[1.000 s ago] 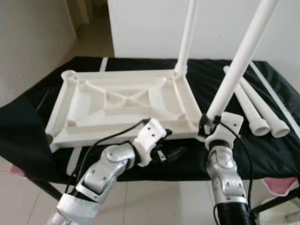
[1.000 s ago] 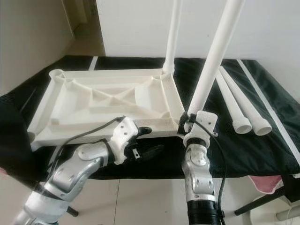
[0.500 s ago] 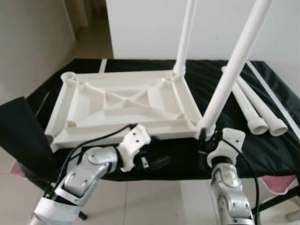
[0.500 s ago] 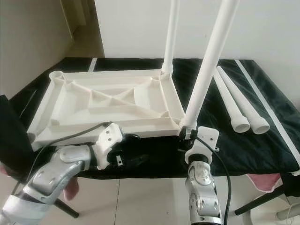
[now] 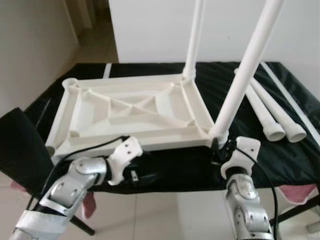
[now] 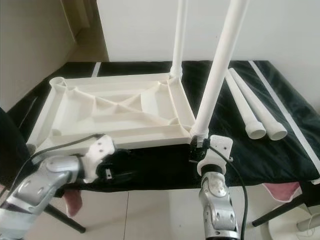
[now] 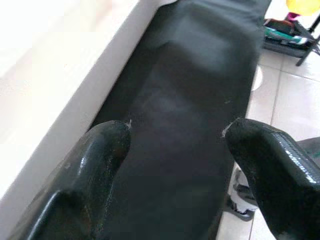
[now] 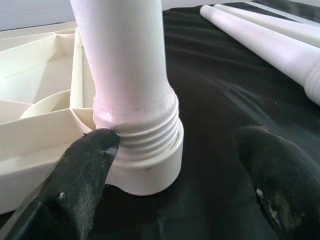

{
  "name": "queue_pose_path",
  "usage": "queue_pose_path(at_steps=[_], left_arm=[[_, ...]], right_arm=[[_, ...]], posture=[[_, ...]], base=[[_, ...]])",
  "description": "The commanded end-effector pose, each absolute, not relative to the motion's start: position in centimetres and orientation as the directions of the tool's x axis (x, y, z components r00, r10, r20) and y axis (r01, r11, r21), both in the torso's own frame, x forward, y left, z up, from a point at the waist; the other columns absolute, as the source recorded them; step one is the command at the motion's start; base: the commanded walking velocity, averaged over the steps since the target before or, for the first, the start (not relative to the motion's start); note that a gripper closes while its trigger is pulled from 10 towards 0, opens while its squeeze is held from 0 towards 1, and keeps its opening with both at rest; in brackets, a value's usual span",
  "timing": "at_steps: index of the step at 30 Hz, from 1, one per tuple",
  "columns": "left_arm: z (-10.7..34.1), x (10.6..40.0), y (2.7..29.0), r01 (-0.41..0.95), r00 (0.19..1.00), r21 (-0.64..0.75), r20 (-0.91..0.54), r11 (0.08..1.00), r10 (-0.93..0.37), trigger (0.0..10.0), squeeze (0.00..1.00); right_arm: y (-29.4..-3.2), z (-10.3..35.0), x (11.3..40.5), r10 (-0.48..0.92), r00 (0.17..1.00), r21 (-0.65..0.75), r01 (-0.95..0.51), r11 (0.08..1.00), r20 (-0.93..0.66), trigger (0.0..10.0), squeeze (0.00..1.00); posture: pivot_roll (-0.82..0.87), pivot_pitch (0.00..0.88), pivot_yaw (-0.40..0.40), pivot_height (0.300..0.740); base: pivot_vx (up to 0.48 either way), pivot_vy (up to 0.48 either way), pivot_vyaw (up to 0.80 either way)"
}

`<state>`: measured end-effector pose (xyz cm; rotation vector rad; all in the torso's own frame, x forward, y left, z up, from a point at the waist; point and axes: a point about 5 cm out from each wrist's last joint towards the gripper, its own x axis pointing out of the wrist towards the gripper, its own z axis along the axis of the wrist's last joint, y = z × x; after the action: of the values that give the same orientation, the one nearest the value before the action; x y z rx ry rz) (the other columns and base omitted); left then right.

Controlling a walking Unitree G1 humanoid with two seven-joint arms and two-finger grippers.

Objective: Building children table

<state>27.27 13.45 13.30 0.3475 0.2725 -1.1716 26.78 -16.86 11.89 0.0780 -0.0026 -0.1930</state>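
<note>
While the white tabletop [image 5: 132, 112] lies upside down on the black-covered worktop [image 5: 280, 150], ribs facing up, two legs stand upright in its right-hand corners: the far leg [image 5: 194, 37] at the back corner and the near leg [image 5: 245, 75] at the front corner, its threaded base seated in the socket. Two spare legs [image 5: 270, 112] lie side by side on the cloth to the right of the tabletop, touching each other and apart from it. The right end effector [image 5: 220, 146] sits at the foot of the near leg, at the worktop's front edge; in the right wrist view its fingers [image 8: 87, 170] are spread wide, one resting against the ribbed collar of the leg's base and the other well clear on the far side, so nothing is pinched. The left end effector [image 5: 145, 176] hangs low over the worktop's front strip, just below the tabletop's near rim; in the left wrist view its fingers [image 7: 95, 165] are spread apart with only black cloth between them, the white rim running alongside. A dark flap [image 5: 17, 150] hangs at the worktop's left corner, and pale tiled floor [image 6: 150, 215] shows beneath.
</note>
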Motion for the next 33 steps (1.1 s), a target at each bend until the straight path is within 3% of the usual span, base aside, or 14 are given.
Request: queue_pose_path(at_steps=[1, 14, 21, 27, 33], left_arm=[[13.2, 27.7, 14.7, 0.921, 0.387, 0.137, -0.411, 0.363, -0.825, 10.0, 0.0], [13.7, 29.6, 19.6, 0.843, 0.53, 0.19, -0.444, 0.503, -0.722, 10.0, 0.0], [14.6, 30.1, 20.8, 0.811, 0.58, 0.199, -0.407, 0.551, -0.706, 10.0, 0.0], [15.4, 30.4, 21.3, 0.792, 0.606, 0.183, -0.354, 0.583, -0.712, 10.0, 0.0], [17.3, 30.8, 22.6, 0.767, 0.639, 0.123, -0.22, 0.629, -0.737, 10.0, 0.0]], right_arm=[[-17.6, 11.7, 27.1, -0.202, 0.979, 0.076, 0.203, 0.976, -0.019, 10.0, 0.0], [-21.1, 12.1, 28.5, -0.268, 0.963, 0.021, 0.268, 0.963, 0.001, 10.0, 0.0], [-23.2, 12.6, 29.2, -0.322, 0.947, 0.008, 0.322, 0.947, 0.014, 10.0, 0.0], [-23.1, 12.5, 29.4, -0.32, 0.947, 0.014, 0.319, 0.948, 0.013, 10.0, 0.0], [-21.2, 11.6, 29.7, -0.257, 0.966, 0.037, 0.258, 0.966, -0.012, 10.0, 0.0]], posture=[[-0.02, 0.037, 0.011, 0.74], [-0.01, 0.035, 0.015, 0.74], [0.0, 0.029, 0.013, 0.74], [0.0, 0.024, 0.011, 0.74], [0.0, 0.009, 0.005, 0.74]], base=[[0.0, 0.0, 0.0], [0.0, 0.0, 0.0], [0.0, 0.0, 0.0], [0.0, 0.0, 0.0], [0.0, 0.0, 0.0]])
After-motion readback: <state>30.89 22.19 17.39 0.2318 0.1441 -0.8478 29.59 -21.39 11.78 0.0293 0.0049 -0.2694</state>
